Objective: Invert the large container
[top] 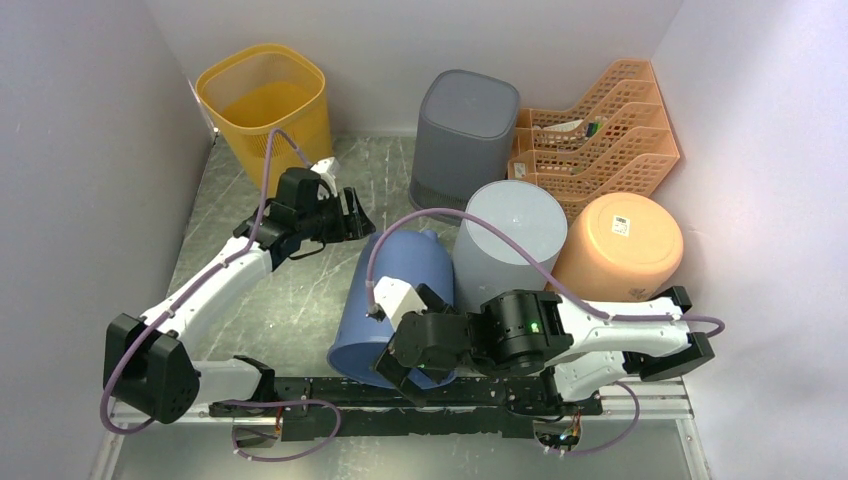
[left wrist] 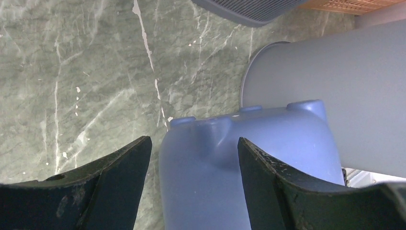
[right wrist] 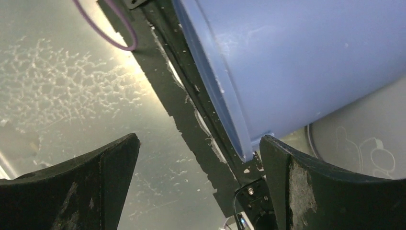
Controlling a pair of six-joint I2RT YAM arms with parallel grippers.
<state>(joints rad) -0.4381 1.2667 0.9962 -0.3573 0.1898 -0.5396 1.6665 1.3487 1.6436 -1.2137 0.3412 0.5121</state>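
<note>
The large blue container lies tilted on its side in the middle of the table, base toward the back, open rim toward the near rail. My left gripper is open just left of and behind its base. In the left wrist view the blue base shows between and beyond the fingers, and that gripper holds nothing. My right gripper is open at the container's near rim. In the right wrist view the blue rim ends just by the right finger of that gripper, not clamped.
A light grey upturned bin touches the blue container's right side. An orange upturned bin stands at the right, a dark grey bin and an orange file rack behind, a yellow basket at back left. The black base rail runs along the near edge.
</note>
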